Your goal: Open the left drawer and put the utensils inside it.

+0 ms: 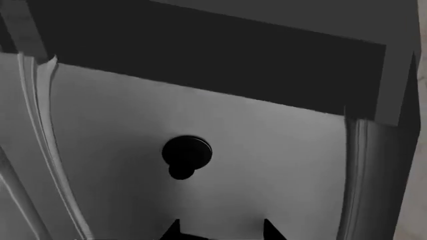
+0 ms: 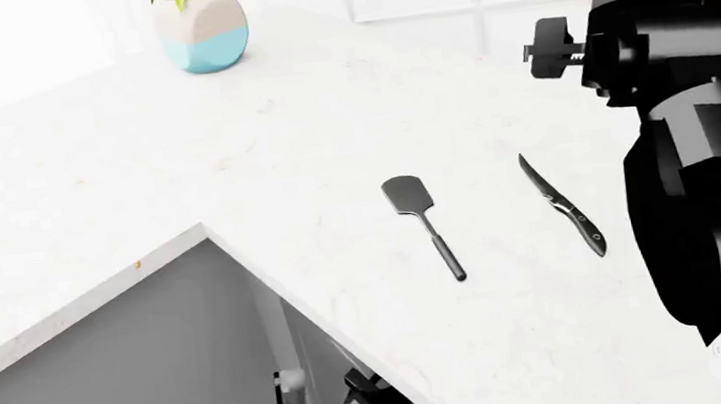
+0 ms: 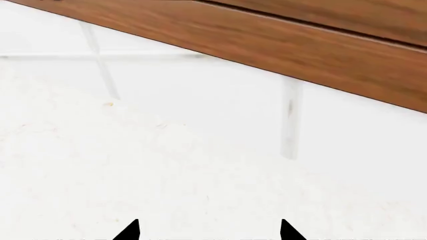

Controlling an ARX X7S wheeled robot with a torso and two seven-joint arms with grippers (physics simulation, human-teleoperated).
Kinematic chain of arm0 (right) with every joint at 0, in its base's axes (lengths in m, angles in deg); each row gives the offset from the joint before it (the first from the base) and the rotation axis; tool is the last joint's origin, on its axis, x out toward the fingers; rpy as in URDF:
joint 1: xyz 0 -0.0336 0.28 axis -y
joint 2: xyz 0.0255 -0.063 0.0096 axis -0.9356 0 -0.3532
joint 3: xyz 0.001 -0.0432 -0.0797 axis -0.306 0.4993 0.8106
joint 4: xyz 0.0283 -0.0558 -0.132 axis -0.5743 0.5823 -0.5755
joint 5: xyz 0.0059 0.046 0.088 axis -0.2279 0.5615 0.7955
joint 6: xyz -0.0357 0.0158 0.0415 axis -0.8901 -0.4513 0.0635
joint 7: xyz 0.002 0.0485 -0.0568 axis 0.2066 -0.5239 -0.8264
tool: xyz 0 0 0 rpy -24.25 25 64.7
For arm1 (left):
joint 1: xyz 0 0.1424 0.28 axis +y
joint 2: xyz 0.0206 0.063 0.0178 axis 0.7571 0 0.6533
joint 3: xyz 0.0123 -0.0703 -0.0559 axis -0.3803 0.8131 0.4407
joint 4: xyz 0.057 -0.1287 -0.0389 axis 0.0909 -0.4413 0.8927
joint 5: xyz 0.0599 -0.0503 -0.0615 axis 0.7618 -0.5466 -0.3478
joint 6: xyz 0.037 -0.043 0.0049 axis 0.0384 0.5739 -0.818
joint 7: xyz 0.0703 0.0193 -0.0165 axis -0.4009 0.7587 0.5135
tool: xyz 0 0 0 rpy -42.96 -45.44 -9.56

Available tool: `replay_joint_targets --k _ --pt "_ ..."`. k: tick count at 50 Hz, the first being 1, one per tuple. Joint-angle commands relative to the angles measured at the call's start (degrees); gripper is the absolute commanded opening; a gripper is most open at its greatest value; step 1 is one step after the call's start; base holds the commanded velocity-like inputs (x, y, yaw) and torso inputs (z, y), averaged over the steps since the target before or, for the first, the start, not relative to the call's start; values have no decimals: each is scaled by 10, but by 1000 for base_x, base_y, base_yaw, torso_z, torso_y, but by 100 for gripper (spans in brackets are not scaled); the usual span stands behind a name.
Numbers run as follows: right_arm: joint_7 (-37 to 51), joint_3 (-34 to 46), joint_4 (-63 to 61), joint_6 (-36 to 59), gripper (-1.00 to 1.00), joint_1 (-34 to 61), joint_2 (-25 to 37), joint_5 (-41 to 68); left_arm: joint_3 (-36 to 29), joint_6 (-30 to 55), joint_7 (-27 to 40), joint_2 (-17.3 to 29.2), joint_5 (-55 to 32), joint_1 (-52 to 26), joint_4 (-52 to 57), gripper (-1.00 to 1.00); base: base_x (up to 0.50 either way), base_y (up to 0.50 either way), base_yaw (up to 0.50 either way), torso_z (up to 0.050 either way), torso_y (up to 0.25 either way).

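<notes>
Utensils lie untouched on the white tabletop [image 2: 127,156] in the head view: the spatula [image 2: 420,214], blade away from me and handle toward me, and just to its right the knife [image 2: 562,203], well apart from it and roughly parallel. Neither is held.

Left drawer [image 1: 200,145] — I take it to be the grey panel filling the left wrist view, with a round black knob-like end of its handle [image 1: 186,155] near the middle and a dark gap above it under the tabletop's edge. Whether it has begun to slide out I cannot tell.

Step in hand, as I judge it: getting the drawer open. To do it well I would centre the left claw [image 1: 220,231] on the handle, close firmly, then pull straight out along the drawer's travel, not sideways, far enough to leave room for both utensils.

Left claw: only two dark fingertips show at the frame edge, set apart, a dark piece between them; they sit short of the handle and touch nothing I can see. Right claw [image 3: 208,231]: tips spread wide and empty, facing bare tabletop and a wooden cabinet [image 3: 313,45] beyond — idle for now.
</notes>
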Motion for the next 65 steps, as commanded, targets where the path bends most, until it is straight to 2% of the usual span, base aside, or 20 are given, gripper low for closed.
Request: replay_joint_targets --k 1,4,8,26,32,38,48,51,55,65 --pt "1 -4 0 -1 100 -2 0 -1 8 -16 25 -14 64 -23 -43 -100 0 0 0 0 0" --pt "1 -5 0 -2 100 -4 1 -1 38 -31 65 -16 39 -7 -31 -100 0 0 0 0 0" --pt "2 -6 0 -2 100 -3 1 -1 62 -40 114 -8 12 42 37 -100 0 0 0 0 0" --pt "0 -14 0 -6 100 -8 3 0 70 -40 128 5 -4 61 47 -100 0 0 1 0 0" --pt "1 -16 0 -6 100 -7 6 -1 74 -34 133 20 -15 89 88 -100 -1 1 3 0 0" --pt "2 -22 0 -6 100 -7 8 0 63 -23 97 61 -10 161 162 -100 0 0 2 0 0" --pt "3 -21 0 -6 100 -9 9 -1 91 -43 40 116 -22 287 250 -100 0 0 1 0 0" --pt "4 -24 0 -5 100 -8 10 0 94 -54 24 127 -13 313 253 -100 0 0 0 0 0" --pt "7 -24 0 -4 100 -7 10 -1 100 -75 -32 143 0 362 266 -100 0 0 0 0 0" --pt "15 -26 0 0 100 -7 10 -1 104 -89 -85 153 2 411 247 -100 0 0 0 0 0"
